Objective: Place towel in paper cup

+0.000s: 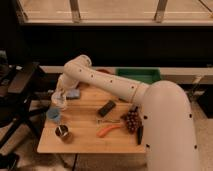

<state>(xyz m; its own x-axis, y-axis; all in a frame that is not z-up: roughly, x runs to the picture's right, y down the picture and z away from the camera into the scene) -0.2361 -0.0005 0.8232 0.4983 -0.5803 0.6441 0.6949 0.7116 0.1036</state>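
Observation:
A blue folded towel (73, 94) lies at the back left of the wooden table (85, 142). A light blue paper cup (53, 115) stands upright near the table's left edge, in front of the towel. My gripper (59, 100) hangs at the end of the white arm (100, 81), just left of the towel and just above and behind the cup. Something pale shows at the gripper's tip; I cannot tell what it is.
A small metal cup (63, 133) stands at the front left. A black flat object (106, 108), an orange carrot (108, 131), a bunch of dark grapes (132, 120) and a dark tool (140, 134) lie mid-right. A green bin (140, 75) sits behind. A black chair (20, 92) stands left.

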